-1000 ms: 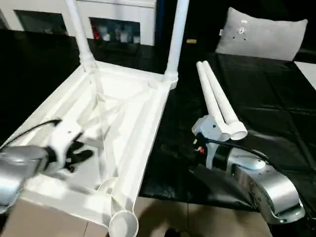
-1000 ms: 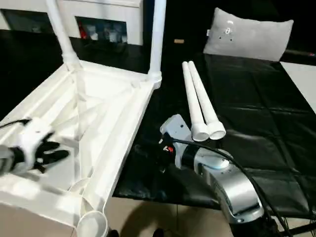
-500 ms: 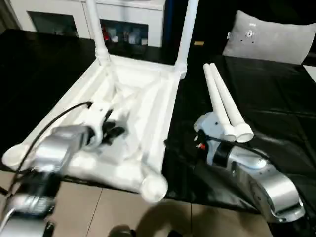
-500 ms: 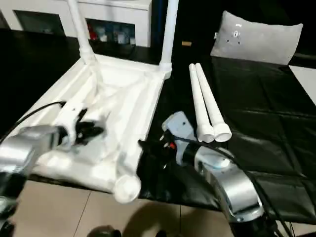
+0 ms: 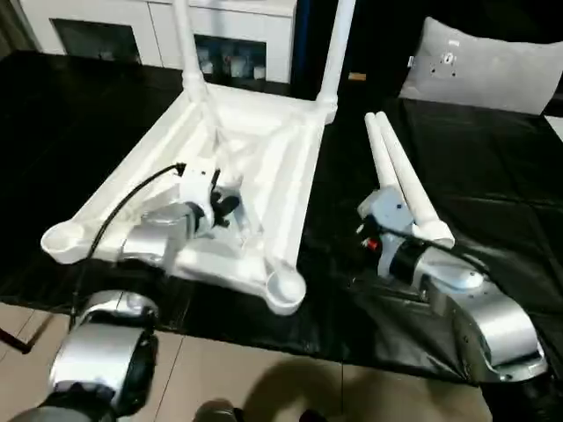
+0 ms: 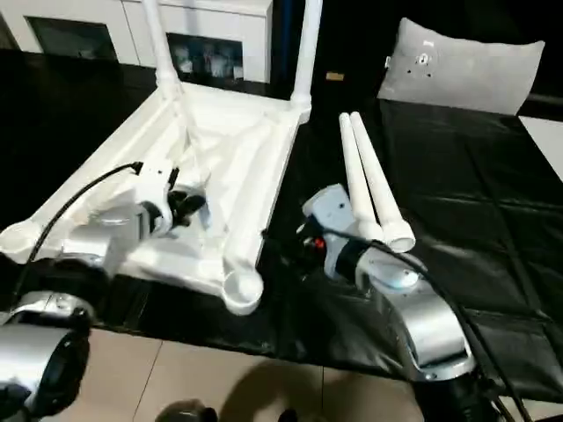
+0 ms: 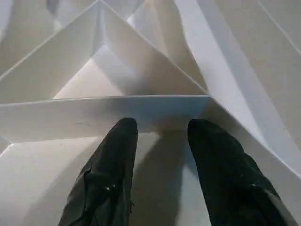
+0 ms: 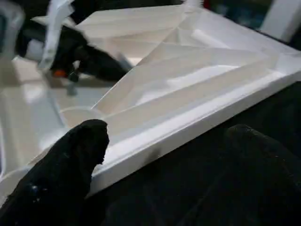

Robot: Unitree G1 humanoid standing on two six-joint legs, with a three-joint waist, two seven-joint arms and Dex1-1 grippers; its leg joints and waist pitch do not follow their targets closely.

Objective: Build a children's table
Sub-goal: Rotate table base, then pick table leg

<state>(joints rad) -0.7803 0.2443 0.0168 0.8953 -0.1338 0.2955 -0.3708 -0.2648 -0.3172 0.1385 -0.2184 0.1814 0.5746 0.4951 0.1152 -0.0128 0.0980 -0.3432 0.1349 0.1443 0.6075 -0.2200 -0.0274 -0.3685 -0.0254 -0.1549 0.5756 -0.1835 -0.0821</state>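
The children's table top (image 5: 290,167) lies upside down on the black cloth, ribbed underside up. Two legs (image 5: 338,40) stand in its far corner sockets. The near sockets (image 5: 286,287) hold nothing. Two loose legs (image 5: 398,176) lie side by side to the right of it. My left gripper (image 5: 224,207) reaches into the ribbed underside; it is open, and its fingertips (image 7: 124,129) rest against a rib with nothing between them. My right gripper (image 8: 169,141) hovers low over the cloth beside the top's right edge, open and holding nothing, its wrist next to the loose legs' near ends.
A white cabinet with glass doors (image 5: 224,40) stands behind the work surface. A grey cushion (image 5: 479,61) lies at the back right. Black cloth (image 5: 493,167) covers the surface, whose front edge runs just below the table top, with tan floor beneath.
The table top has slid away from the front edge and turned a little. My left gripper has moved along with it. The right arm has hardly moved.
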